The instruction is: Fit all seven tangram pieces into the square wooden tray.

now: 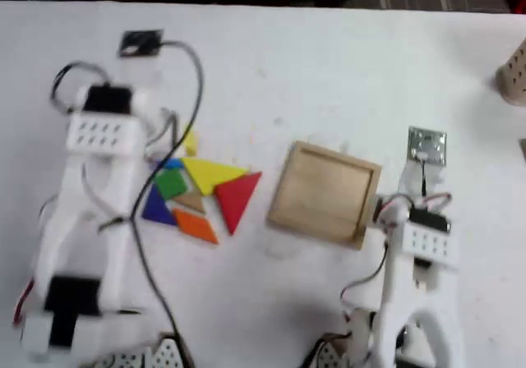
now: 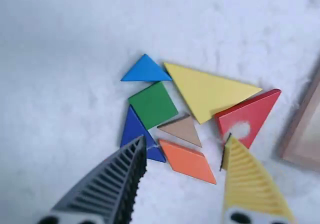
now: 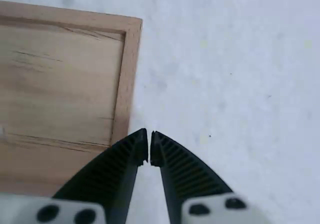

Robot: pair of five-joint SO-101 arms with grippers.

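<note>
The seven tangram pieces lie in a loose cluster on the white table: light blue triangle [image 2: 145, 70], yellow triangle [image 2: 207, 90], red triangle [image 2: 250, 114], green square [image 2: 153, 105], dark blue triangle [image 2: 136, 134], tan triangle [image 2: 182, 129] and orange parallelogram [image 2: 187, 160]. My left gripper [image 2: 185, 140] hangs open over them, its grey finger [image 2: 125, 169] by the dark blue triangle and its yellow finger [image 2: 245, 169] by the red one. The square wooden tray [image 1: 325, 191] sits empty to the right of the cluster [image 1: 201, 195]. My right gripper [image 3: 150, 134] is shut, just outside the tray rim [image 3: 125, 84].
A black cable [image 1: 156, 245] runs from a small black box [image 1: 141, 43] down past the pieces. A tan perforated object [image 1: 514, 76] stands at the right edge. Bare table stretches behind the tray and pieces.
</note>
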